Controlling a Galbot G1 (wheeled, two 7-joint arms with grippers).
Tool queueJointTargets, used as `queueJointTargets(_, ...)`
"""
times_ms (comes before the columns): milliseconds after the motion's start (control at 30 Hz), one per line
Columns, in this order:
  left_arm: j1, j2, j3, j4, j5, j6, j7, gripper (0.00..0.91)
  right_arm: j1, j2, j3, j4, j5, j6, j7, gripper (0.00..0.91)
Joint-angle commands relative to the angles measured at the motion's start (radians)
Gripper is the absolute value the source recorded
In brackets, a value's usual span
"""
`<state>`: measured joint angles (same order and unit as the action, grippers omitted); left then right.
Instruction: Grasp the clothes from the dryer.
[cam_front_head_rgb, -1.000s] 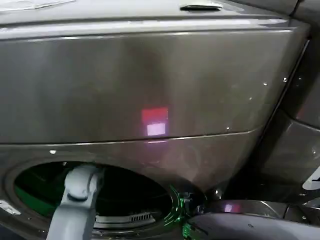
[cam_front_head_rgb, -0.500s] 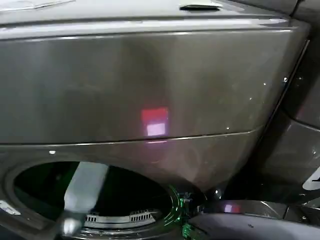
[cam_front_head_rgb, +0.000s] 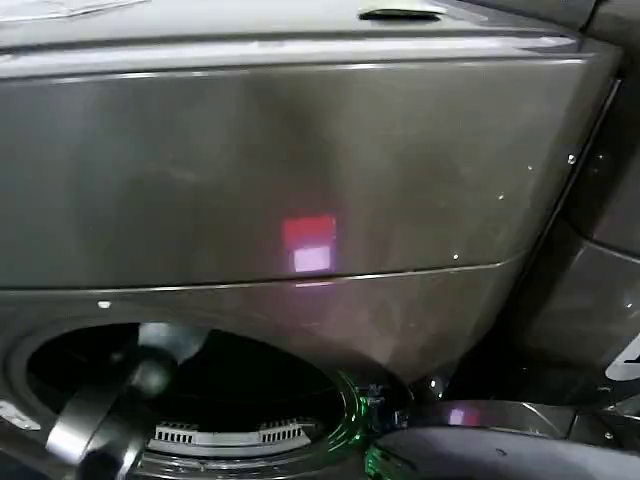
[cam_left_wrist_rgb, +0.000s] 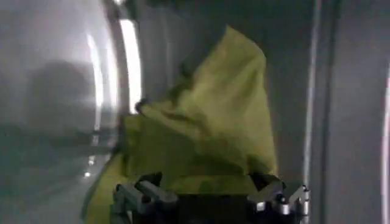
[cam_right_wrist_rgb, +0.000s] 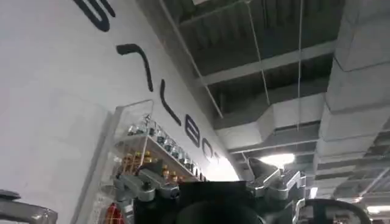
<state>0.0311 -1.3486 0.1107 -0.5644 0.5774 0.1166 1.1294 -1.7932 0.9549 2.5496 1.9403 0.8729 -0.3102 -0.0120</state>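
Note:
The dryer is a dark bronze-grey machine, and its round drum opening shows at the lower left of the head view. My left arm reaches into the lower left of that opening. In the left wrist view the clothes, a small yellow-green piece of fabric, rise in a crumpled peak straight from my left gripper, which is open at their lower edge. My right gripper is parked away from the dryer, pointing up at a ceiling and a white wall.
The dryer's open door lies at the lower right, its hinge area lit green. Another dark machine stands close on the right. A bright curved rim runs beside the clothes.
My left arm has sunk lower in the opening and turned. The green patch seen at the drum's left a second ago is gone from the head view.

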Motion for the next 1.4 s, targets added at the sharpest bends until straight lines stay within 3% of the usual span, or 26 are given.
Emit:
queueJointTargets(33, -0.024, -0.034, 0.039, 0.085, 0.075, -0.031, 0.032, 0.907, 0.006, 0.001, -0.009, 0.000, -0.006, 0.002, -0.002, 0.907)
queueJointTargets(100, -0.026, -0.039, 0.041, 0.089, 0.085, -0.031, 0.027, 0.876, 0.008, 0.003, -0.013, -0.002, -0.008, 0.003, -0.002, 0.907)
queueJointTargets(167, -0.026, -0.041, 0.041, 0.091, 0.087, -0.031, 0.022, 0.216, 0.008, 0.004, -0.014, -0.002, -0.009, 0.003, -0.002, 0.907)
queueJointTargets(267, -0.027, -0.043, 0.041, 0.091, 0.090, -0.033, 0.018, 0.000, 0.008, 0.005, -0.014, -0.003, -0.009, 0.004, -0.002, 0.907)
queueJointTargets(767, -0.020, -0.026, 0.010, 0.033, -0.008, -0.024, -0.036, 0.000, -0.005, 0.018, -0.003, -0.001, -0.008, 0.007, -0.001, 0.907)
queueJointTargets(867, 0.029, -0.005, -0.060, -0.032, -0.074, 0.005, -0.150, 0.000, -0.002, 0.018, -0.005, 0.001, -0.008, 0.007, -0.001, 0.907)
queueJointTargets(1100, 0.299, 0.064, -0.269, -0.412, -0.301, 0.098, -0.506, 0.000, 0.008, 0.023, -0.014, 0.003, -0.007, 0.010, 0.001, 0.907)
queueJointTargets(1300, 0.485, 0.027, -0.365, -0.573, -0.440, -0.004, -0.846, 0.000, 0.008, 0.007, -0.014, -0.007, -0.006, 0.013, 0.000, 0.907)
queueJointTargets(1400, 0.545, -0.012, -0.400, -0.627, -0.467, -0.074, -0.986, 0.000, 0.012, 0.006, -0.019, -0.008, -0.046, 0.021, -0.026, 0.907)
